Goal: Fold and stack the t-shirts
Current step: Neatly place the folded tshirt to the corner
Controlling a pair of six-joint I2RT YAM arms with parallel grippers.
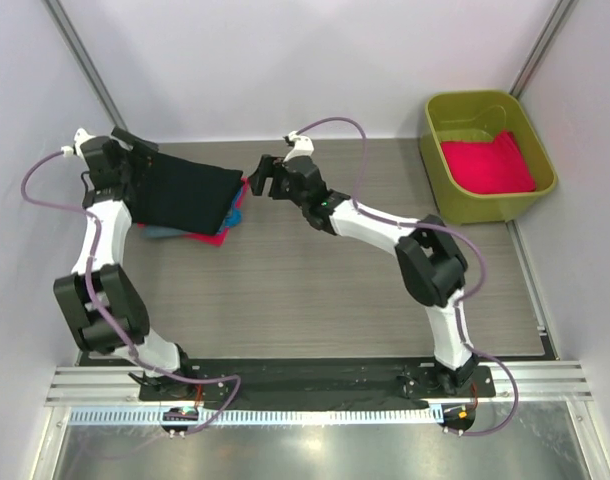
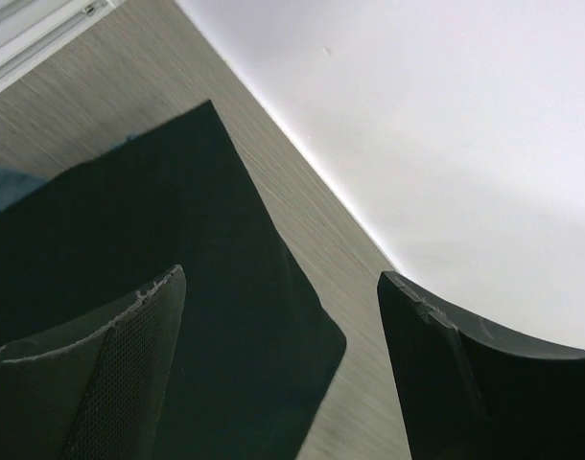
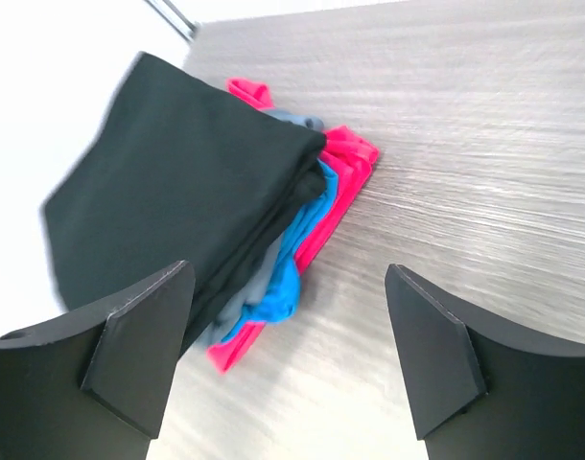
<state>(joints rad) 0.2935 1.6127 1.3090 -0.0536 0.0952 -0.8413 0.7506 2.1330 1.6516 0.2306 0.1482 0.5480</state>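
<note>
Both stand spread and empty: left gripper [image 2: 283, 283] over the stack's [image 1: 213, 236] far-left corner, right gripper [image 3: 288, 273] just beside its right edge. The black t-shirt [image 1: 185, 190] lies on top. A pink t-shirt [image 1: 485, 165] waits in the tub [image 1: 432, 150], well to the stack's right and nearer the right arm.

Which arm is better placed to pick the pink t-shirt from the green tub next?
Right, probably. The tub with the pink t-shirt stands on the right arm's side. The left end effector and right end effector both hang open by the stack; the left is farther away.
</note>
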